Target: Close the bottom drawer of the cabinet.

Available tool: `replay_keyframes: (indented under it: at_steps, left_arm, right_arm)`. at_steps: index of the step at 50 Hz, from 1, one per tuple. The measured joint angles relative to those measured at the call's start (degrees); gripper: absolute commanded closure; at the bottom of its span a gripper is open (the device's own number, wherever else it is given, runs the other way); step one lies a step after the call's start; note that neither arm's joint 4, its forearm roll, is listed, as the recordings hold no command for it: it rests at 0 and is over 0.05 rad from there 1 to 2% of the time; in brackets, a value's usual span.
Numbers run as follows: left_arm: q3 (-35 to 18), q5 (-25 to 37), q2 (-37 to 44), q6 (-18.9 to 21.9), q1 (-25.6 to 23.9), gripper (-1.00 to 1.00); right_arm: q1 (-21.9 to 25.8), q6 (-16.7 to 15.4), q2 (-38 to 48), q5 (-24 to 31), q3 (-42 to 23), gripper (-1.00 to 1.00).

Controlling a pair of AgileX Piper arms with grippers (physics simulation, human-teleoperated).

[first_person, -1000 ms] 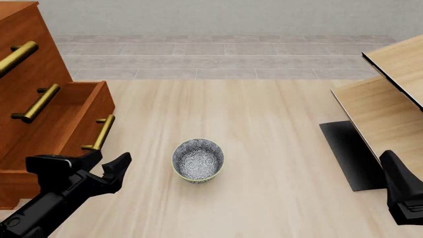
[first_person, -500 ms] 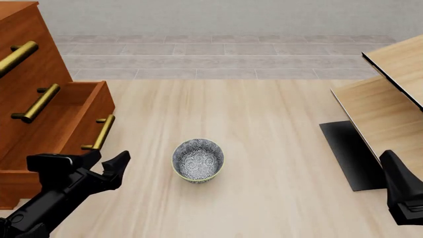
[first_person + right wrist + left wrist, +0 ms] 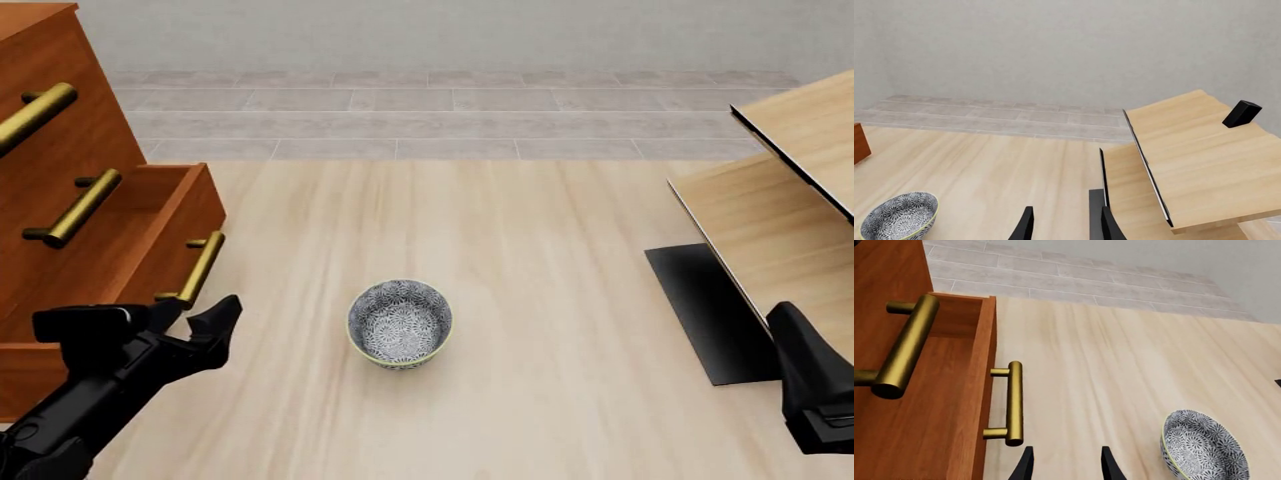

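The reddish-brown cabinet (image 3: 67, 120) stands at the left. Its bottom drawer (image 3: 127, 250) is pulled out, and its brass handle (image 3: 200, 268) faces the table's middle. My left gripper (image 3: 187, 318) is open and empty, just in front of the handle's near end. In the left wrist view the gripper (image 3: 1066, 467) is a little short of the handle (image 3: 1013, 402) and the drawer front (image 3: 984, 390), with one fingertip (image 3: 1024, 465) close to the handle's end. My right gripper (image 3: 1066, 225) is open and empty at the front right (image 3: 807, 385), far from the cabinet.
A patterned bowl (image 3: 399, 322) sits on the table right of the left gripper and also shows in the left wrist view (image 3: 1201, 447). Pale wood furniture (image 3: 774, 210) with a black base (image 3: 707, 310) stands at the right. The two upper drawers' handles (image 3: 74, 208) jut out.
My left gripper has moved left toward the drawer front and its handle. The bottom drawer has slid in slightly. The right arm has not moved.
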Motion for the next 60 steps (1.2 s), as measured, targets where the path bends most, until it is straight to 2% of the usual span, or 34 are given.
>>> replay_keyframes:
  at_steps: [27,60]
  left_arm:
    - [-1.34,0.0,2.7,1.04,5.79,-1.0]
    - [-2.01,0.0,3.83,2.47,9.46,-1.0]
  right_arm:
    - [0.18,-0.31,-0.01,-0.29,0.06,-1.0]
    - [0.32,-0.13,-0.02,-0.31,0.05,-1.0]
